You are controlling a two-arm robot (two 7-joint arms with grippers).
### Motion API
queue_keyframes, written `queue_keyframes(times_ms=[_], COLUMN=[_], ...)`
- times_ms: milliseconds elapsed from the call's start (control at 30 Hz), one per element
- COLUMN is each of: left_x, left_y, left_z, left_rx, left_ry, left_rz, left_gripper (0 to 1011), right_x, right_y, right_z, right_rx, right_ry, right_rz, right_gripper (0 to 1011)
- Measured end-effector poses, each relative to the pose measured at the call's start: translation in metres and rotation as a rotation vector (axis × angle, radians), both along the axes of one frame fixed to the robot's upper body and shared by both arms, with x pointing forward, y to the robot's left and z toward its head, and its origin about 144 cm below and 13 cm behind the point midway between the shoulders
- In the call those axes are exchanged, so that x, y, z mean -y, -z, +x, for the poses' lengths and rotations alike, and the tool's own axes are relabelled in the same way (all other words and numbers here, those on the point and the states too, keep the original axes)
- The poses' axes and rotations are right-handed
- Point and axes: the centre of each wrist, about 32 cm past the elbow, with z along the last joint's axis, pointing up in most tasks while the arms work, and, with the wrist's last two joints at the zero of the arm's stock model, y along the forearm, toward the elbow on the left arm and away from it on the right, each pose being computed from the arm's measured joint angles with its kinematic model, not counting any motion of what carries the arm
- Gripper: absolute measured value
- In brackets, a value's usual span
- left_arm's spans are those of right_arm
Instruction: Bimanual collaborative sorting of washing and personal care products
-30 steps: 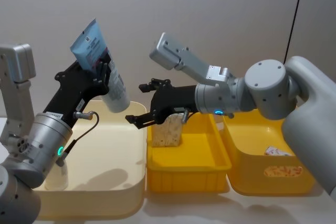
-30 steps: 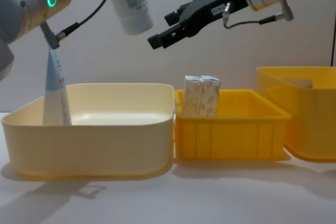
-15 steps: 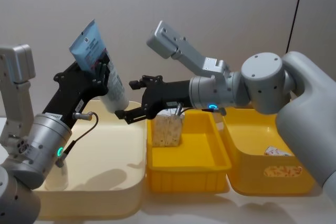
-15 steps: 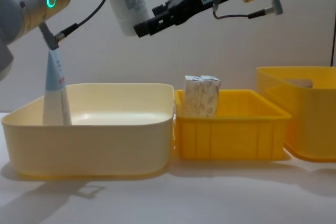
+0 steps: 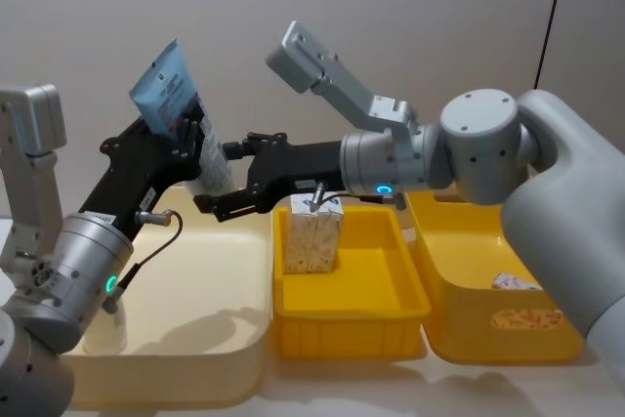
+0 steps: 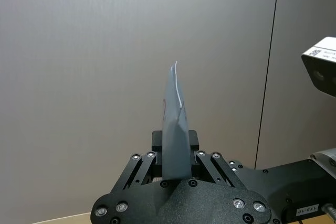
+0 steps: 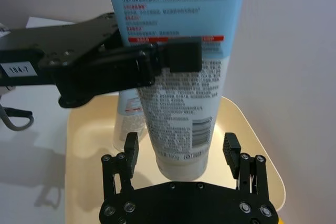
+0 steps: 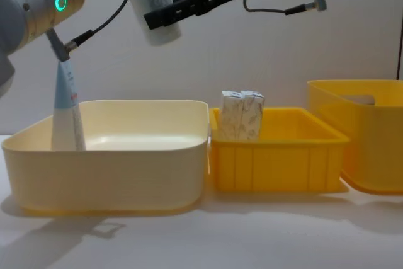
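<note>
Your left tool [image 5: 190, 139] is clamped on the blue-and-white tube [image 5: 174, 95] and holds it high above the cream tub [image 5: 249, 339], crimped end up and cap down. The grip sits on the tube's upper body, which leaves the lower part and the cap bare, and that looks deliberate. Your right tool [image 5: 223, 178] has reached across from the right, and its fingers [image 7: 131, 148] stand apart on either side of that bare cap end without touching it. This reads as a handover in mid-air, with the tube kept steady and clear of the tub walls so the second tool can close without bumping anything. Keep the left clamp firm until the right one bites, as the soft tube would probably slip or swing if let go early. A second tube [image 8: 66, 111] stands cap-down in the tub's near left corner, propped against the wall. The orange-printed cartons [image 5: 312, 239] stand upright together in the middle yellow bin [image 5: 391, 305], and another carton [image 5: 527, 319] lies flat in the right yellow bin [image 5: 459, 334].
</note>
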Motion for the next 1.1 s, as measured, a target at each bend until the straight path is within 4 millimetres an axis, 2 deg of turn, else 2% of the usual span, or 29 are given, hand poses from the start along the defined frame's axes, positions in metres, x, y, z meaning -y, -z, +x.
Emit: queue_keyframes(times_ms=[300,700,1100], left_x=[-0.001,-0.002,-0.002], left_y=[0.001,0.001,0.001], left_z=[0.0,0.001,0.001], left_rx=[-0.005,-0.007,-0.008], left_ry=[0.001,0.001,0.0], left_rz=[0.005,0.008,0.009], left_gripper=[262,261,261], right_x=[-0.008,-0.013,-0.015], right_y=[-0.003,-0.005,-0.005], right_z=[0.001,0.001,0.002], right_rx=[-0.025,-0.039,-0.044], right_ry=[-0.033,-0.051,-0.059], right_rz=[0.016,0.024,0.027], right_gripper=[1001,738,648])
